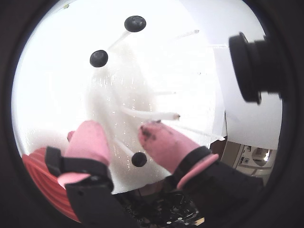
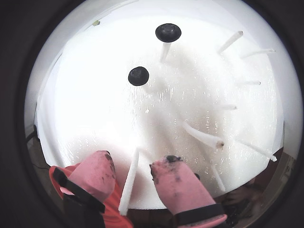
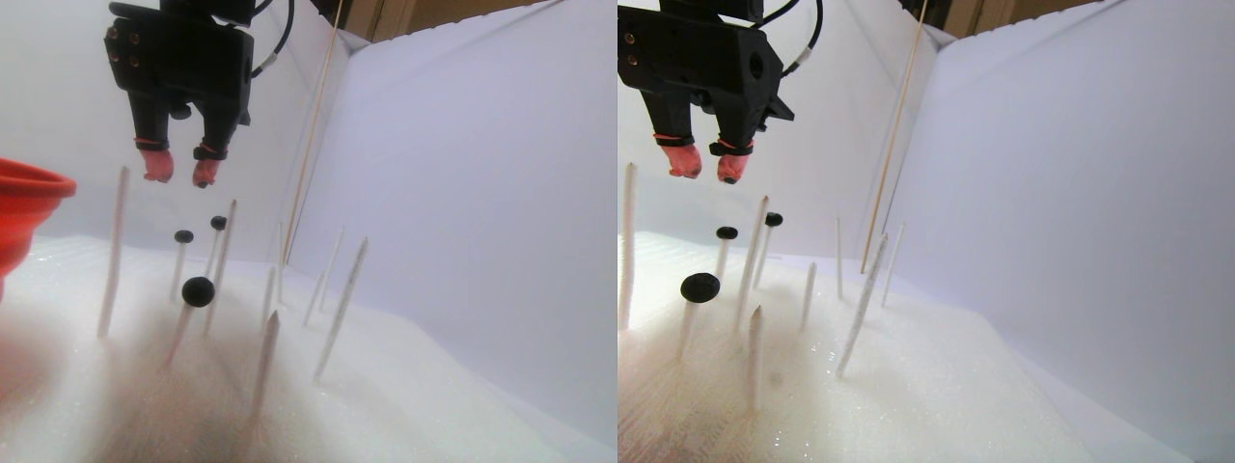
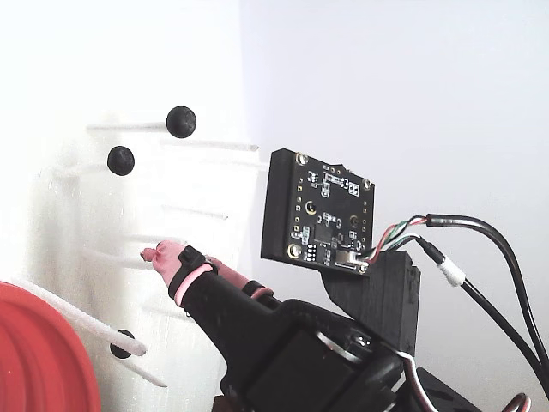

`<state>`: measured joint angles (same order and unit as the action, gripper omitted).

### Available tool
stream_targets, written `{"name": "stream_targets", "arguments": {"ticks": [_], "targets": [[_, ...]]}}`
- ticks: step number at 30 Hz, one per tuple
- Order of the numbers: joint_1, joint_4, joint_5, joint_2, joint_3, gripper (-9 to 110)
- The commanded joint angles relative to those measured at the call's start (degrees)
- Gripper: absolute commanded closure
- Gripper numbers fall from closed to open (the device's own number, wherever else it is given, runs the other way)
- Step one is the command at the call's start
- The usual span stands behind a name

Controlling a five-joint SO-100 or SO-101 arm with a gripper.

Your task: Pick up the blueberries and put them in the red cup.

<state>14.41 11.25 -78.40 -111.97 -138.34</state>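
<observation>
Matte blueberries (image 2: 138,76), ridged red cup (image 1: 45,183)

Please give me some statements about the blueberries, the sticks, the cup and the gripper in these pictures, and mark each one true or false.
1. The blueberries sit on top of thin white sticks. True.
2. The gripper is shut on a blueberry. False: its jaws are apart and hold nothing.
3. The red cup stands at the left edge of the stereo pair view. True.
4. Every stick carries a blueberry. False: several sticks are bare.
5. The gripper's fingertips are green. False: they are pink.
</observation>
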Motion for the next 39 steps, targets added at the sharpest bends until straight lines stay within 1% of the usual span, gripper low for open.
{"name": "stream_targets", "arguments": {"ticks": [1, 39], "targets": [[-1.8, -1.7, -0.7, 0.3, 5.1, 86], [-2.4, -13.7, -2.6, 18.0, 12.7, 84]]}}
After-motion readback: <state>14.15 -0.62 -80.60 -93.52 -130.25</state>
